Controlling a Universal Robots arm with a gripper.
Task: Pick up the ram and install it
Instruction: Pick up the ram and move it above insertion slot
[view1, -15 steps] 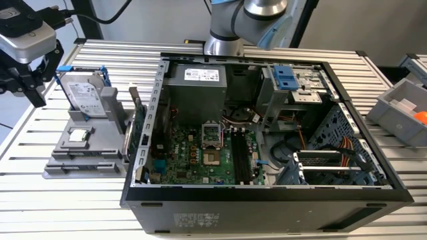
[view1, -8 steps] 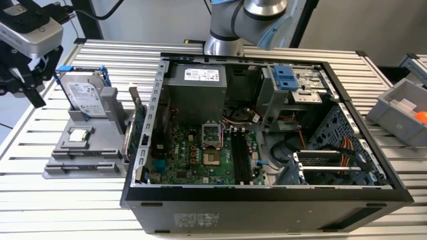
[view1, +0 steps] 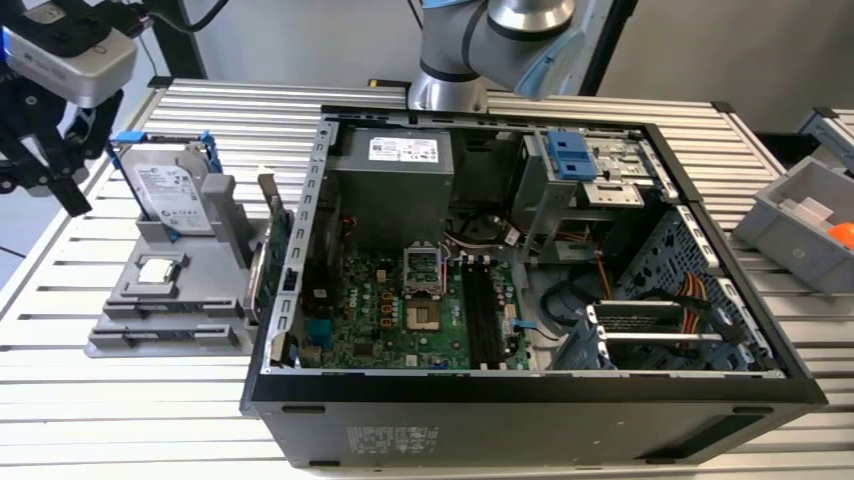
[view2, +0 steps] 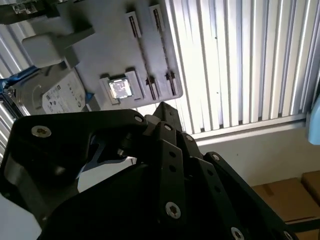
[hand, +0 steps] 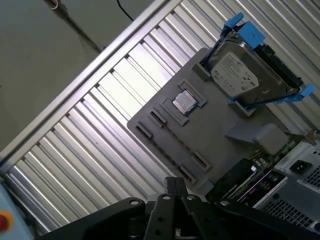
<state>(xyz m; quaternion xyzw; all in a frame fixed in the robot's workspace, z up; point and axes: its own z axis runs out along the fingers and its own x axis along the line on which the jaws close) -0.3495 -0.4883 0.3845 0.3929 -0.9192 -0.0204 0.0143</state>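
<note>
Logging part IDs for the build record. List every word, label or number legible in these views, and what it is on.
No text can be read here. The print that shows:
White label on the hard drive: too small to read.
White sticker on the power supply: too small to read.
Sticker on the case front: blurred.
Marking on the processor lid: too small to read.

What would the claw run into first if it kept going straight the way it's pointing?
Probably the near edge of the gray parts holder, by its narrow slots: the claw points there in both wrist views. Depth is unclear, so it could land on the slatted table beside it.
</note>
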